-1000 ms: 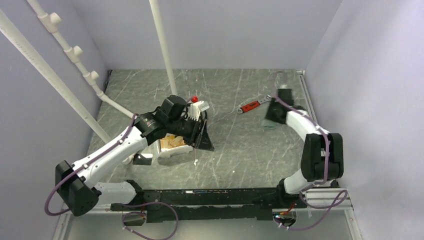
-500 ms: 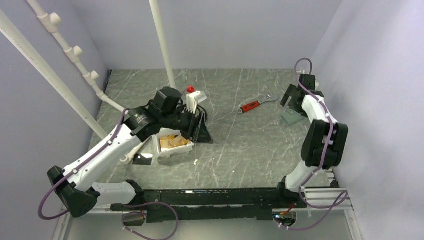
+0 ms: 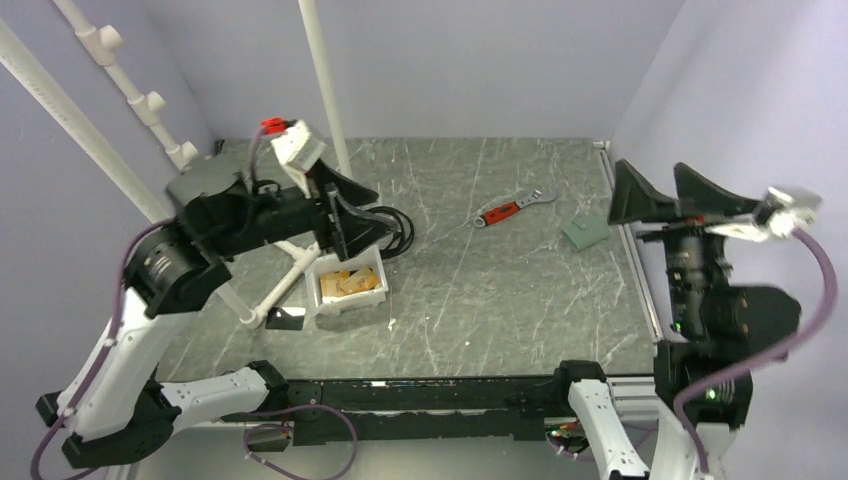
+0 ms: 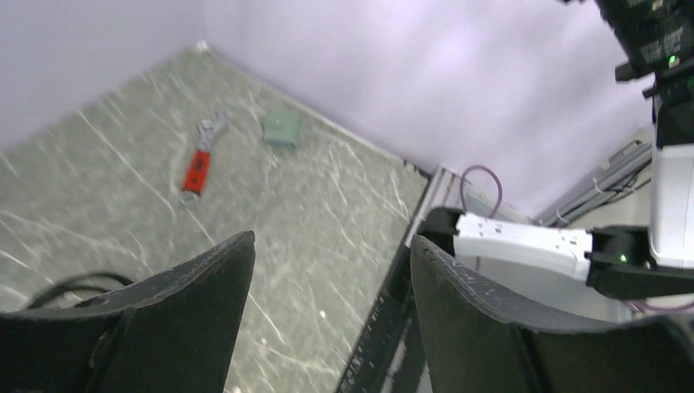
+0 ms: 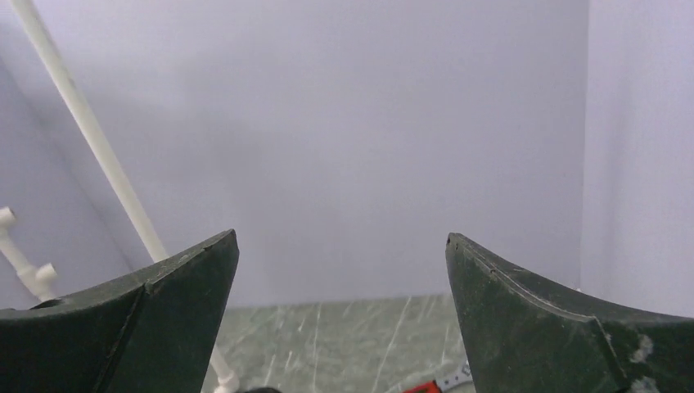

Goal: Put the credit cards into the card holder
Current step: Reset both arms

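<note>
Reference item: the white tray (image 3: 345, 304), on the left half of the worktop (image 3: 480, 300).

Just beside the tray's near-left corner, a dark card (image 3: 287, 319) lies flat on the worktop. Inside the tray rest several gold cards (image 3: 350, 283), overlapping. Their number cannot be told.

The left gripper (image 3: 372, 213) hangs above the tray's far edge, well clear of it, and points to the right. Its fingers stand wide apart and hold nothing.

Right of the tray and farther back, a red-handled wrench (image 3: 510, 210) lies on the worktop at a slant. Farther right again, well apart from the tray and near the worktop's right edge, the grey-green card holder (image 3: 585, 234) lies flat. The left wrist view shows the same pair, with the holder just beyond the wrench.

The right gripper (image 3: 650, 195) hovers by that right edge, past the card holder as seen from the tray, high above the surface. Its fingers are spread wide and are empty. Between them, its wrist view shows mostly the back wall (image 5: 344, 147).

Behind the tray, a white pole (image 3: 325, 90) rises from the far part of the worktop.
</note>
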Controlling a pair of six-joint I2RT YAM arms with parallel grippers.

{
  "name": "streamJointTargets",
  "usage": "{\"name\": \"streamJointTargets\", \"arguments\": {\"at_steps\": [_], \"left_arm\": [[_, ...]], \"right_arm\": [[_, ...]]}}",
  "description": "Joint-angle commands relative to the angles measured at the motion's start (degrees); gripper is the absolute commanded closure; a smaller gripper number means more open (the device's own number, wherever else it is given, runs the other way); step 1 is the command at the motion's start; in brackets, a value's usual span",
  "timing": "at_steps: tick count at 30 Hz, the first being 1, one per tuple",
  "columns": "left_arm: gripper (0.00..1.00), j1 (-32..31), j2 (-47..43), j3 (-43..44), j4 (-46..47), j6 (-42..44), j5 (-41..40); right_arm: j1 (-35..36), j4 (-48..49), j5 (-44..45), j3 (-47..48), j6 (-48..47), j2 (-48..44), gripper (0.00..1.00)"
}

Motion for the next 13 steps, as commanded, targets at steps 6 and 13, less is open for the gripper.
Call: {"name": "streamJointTargets", "arguments": {"at_steps": [6, 13], "left_arm": [[0.23, -0.09, -7.84, 1.55, 12.17, 8.92, -4.27], [0.18, -0.07, -10.75, 3.01, 14.13, 12.11, -4.92]], "right_arm": [[-0.14, 6.05, 8.49, -2.4, 0.38, -10.89, 0.0], [-0.83, 3.74, 11.06, -0.98, -0.7, -12.87, 0.0]]}}
